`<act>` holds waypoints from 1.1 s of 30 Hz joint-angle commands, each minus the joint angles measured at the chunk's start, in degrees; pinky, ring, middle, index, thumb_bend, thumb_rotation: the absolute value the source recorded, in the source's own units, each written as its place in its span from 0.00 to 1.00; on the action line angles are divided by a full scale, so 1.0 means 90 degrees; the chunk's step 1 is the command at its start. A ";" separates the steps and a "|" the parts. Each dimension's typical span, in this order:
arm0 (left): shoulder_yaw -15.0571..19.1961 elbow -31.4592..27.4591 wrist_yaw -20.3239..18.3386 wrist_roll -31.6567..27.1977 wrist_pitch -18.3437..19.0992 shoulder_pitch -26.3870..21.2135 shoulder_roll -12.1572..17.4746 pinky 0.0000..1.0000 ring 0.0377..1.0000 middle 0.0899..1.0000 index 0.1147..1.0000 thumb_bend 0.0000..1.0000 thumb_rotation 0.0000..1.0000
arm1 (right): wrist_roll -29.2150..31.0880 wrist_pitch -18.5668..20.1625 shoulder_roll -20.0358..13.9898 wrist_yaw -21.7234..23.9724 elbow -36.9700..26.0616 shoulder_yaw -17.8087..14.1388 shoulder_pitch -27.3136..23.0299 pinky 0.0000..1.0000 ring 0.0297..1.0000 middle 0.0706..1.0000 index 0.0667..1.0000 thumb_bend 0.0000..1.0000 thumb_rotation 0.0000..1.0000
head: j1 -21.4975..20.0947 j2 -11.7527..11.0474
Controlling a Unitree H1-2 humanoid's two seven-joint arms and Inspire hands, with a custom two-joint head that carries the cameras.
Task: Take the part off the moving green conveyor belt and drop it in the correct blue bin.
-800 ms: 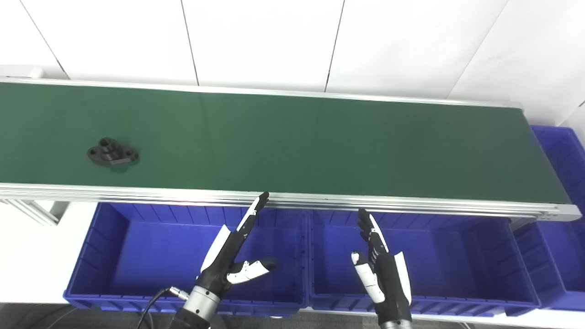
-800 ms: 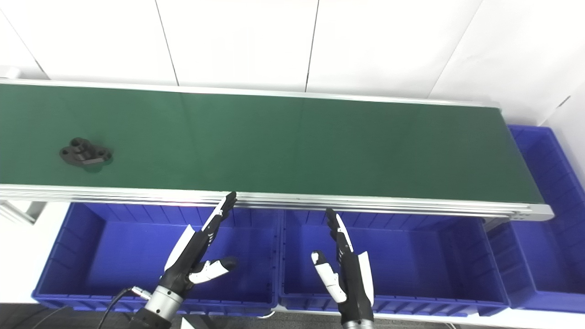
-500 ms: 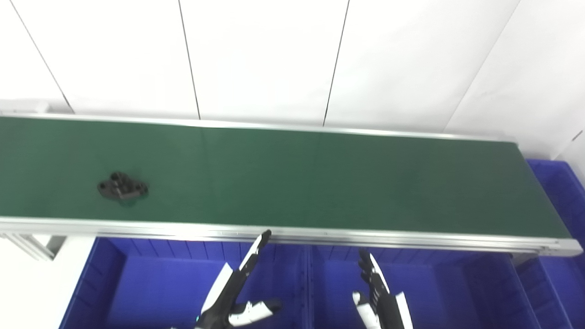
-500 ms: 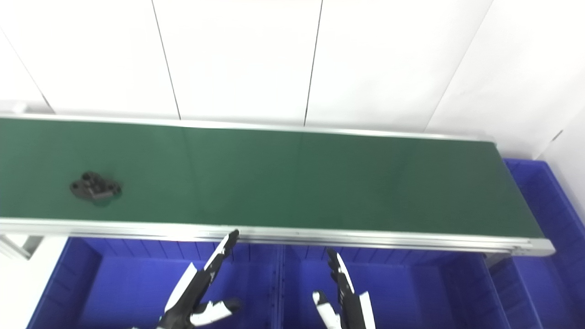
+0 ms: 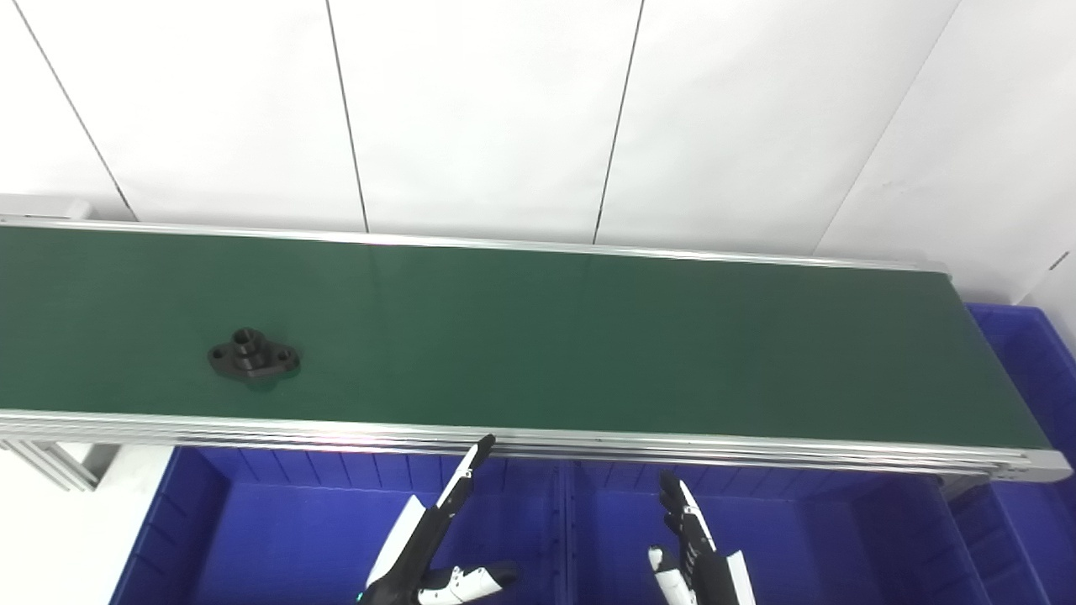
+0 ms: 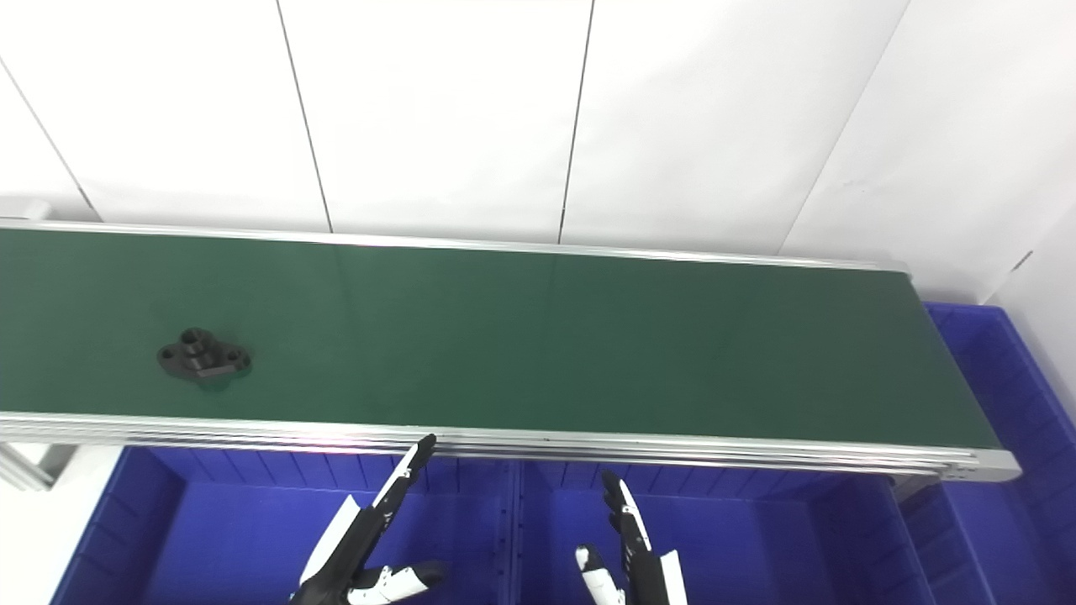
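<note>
Left eye view: a black flanged part rides the green conveyor belt toward its left end, lying flat near the belt's front rail, with a raised hub in the middle and a bolt hole in each ear. Nothing has been picked yet; the whole job, grasp and drop, lies ahead. The robot's left hand hangs below the belt's front rail over the left blue bin, fingers extended and apart, thumb out to the side, grasping nothing. The right hand hovers over the middle blue bin, fingers likewise straight and spread, empty. The part sits up and well to the left of the left hand, with the aluminium rail between them; the right hand is farther off. A third blue bin stands past the belt's right end.

Right eye view: the same scene from slightly to the right. The part shows on the belt's left stretch, untouched, while the left hand points its fingertips at the rail and the right hand waits beside it, both released. Which bin is correct cannot be read from the pictures; the bins visible appear to hold nothing.
</note>
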 commanded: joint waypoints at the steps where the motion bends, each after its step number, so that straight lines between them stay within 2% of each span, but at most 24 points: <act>1: -0.0039 -0.0116 0.0162 0.0049 -0.0269 -0.0141 0.0003 0.99 1.00 1.00 1.00 0.80 0.78 | -0.0005 -0.0358 -0.0008 -0.0042 -0.0116 0.0010 -0.0030 0.97 0.96 0.96 0.95 0.73 0.91 | 0.0007 0.0004; 5: -0.0066 -0.0105 0.0155 -0.0007 -0.0268 -0.0145 -0.0019 0.99 1.00 1.00 1.00 0.79 0.76 | 0.0050 -0.0356 -0.0033 -0.0039 -0.0130 0.0000 -0.0016 0.98 0.97 0.97 0.96 0.71 0.91 | 0.0344 -0.0031; 10: -0.0191 -0.0011 0.0283 -0.0006 -0.0269 -0.0175 -0.0088 0.96 1.00 1.00 1.00 0.79 0.71 | 0.0127 -0.0357 -0.0102 -0.0012 -0.0145 -0.0040 0.0042 0.98 0.97 0.98 0.98 0.73 0.94 | 0.1087 -0.0233; 13: -0.0246 0.0046 0.0357 0.0040 -0.0269 -0.0191 -0.0115 0.93 0.99 1.00 1.00 0.81 0.70 | 0.0265 -0.0358 -0.0124 0.0041 -0.0171 -0.0044 0.0064 1.00 0.99 1.00 1.00 0.68 0.97 | 0.1443 -0.0365; 17: -0.0292 0.0074 0.0388 0.0055 -0.0269 -0.0211 -0.0109 0.90 0.97 1.00 1.00 0.82 0.67 | 0.0253 -0.0358 -0.0155 0.0014 -0.0129 -0.0048 0.0043 1.00 1.00 1.00 1.00 0.66 1.00 | 0.1542 -0.0412; 28: -0.0377 0.0125 0.0450 -0.0022 -0.0269 -0.0270 -0.0136 0.88 0.96 1.00 0.99 0.83 0.60 | 0.0251 -0.0358 -0.0151 -0.0027 -0.0091 -0.0098 0.0032 1.00 1.00 1.00 1.00 0.63 1.00 | 0.1593 -0.0398; 33: -0.0414 0.0159 0.0499 0.0015 -0.0269 -0.0293 -0.0158 0.88 0.96 1.00 0.99 0.84 0.59 | 0.0393 -0.0358 -0.0139 0.0079 -0.0203 -0.0126 0.0065 1.00 1.00 1.00 1.00 0.57 1.00 | 0.1618 -0.0345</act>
